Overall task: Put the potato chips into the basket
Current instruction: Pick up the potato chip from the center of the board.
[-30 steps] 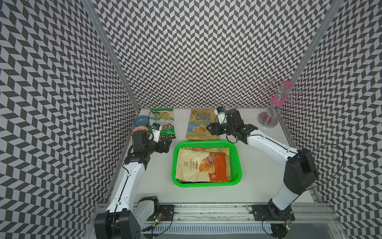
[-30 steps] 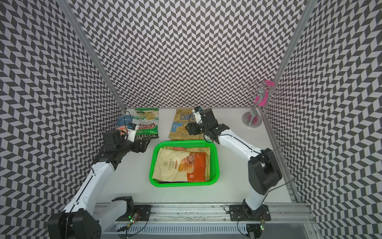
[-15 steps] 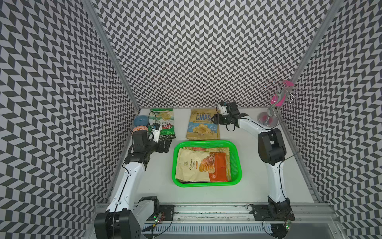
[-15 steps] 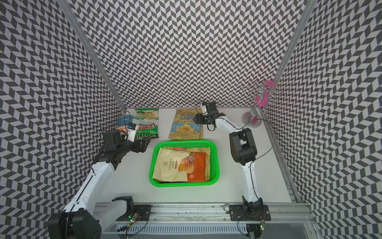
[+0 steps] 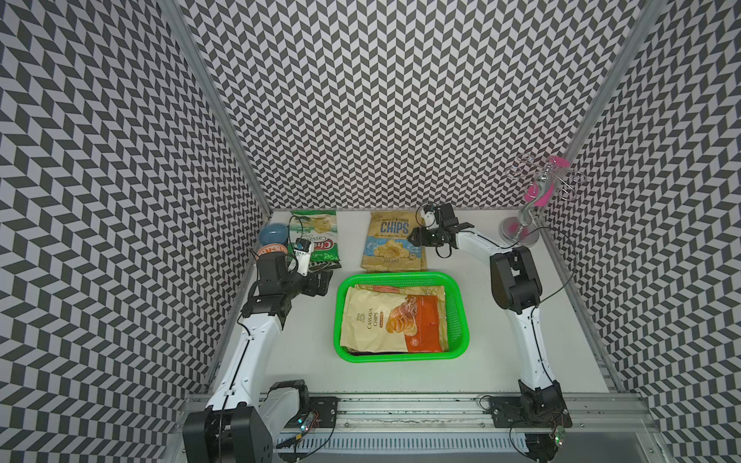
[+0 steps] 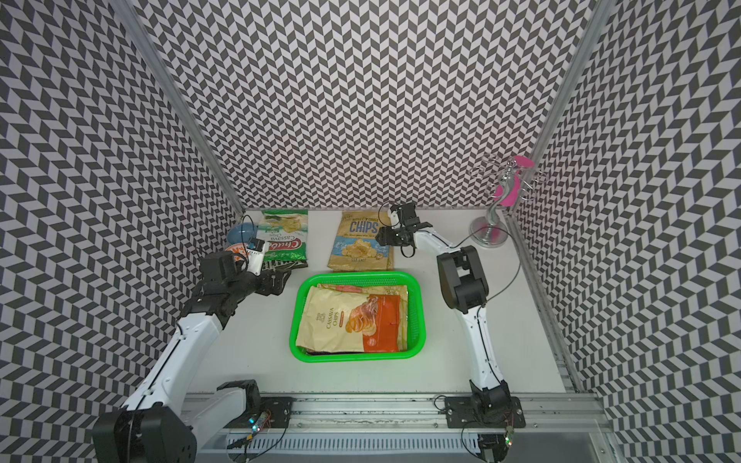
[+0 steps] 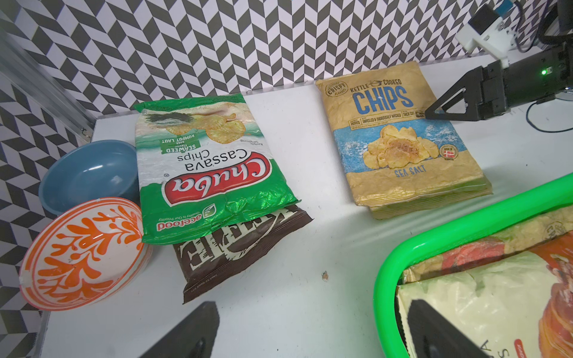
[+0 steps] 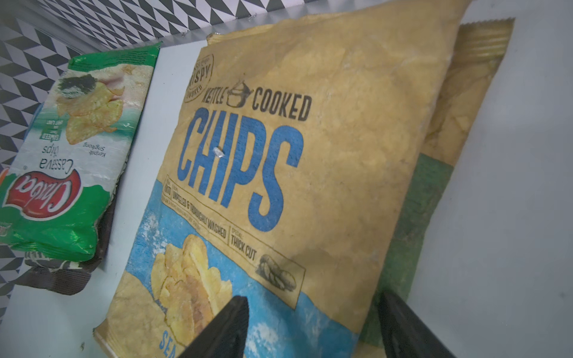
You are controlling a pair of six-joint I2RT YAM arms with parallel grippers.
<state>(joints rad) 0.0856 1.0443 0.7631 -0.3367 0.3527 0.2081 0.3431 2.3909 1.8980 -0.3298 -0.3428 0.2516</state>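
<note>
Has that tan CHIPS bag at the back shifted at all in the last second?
No. The tan CHIPS bag lies where it was, its near edge still just behind the far rim of the green basket.

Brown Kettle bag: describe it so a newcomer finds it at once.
Start at the green basket, then look to the table's far-left corner. There the brown Kettle bag pokes out from under the green-white Chuba bag: the only dark brown one, pale lettering.
</note>
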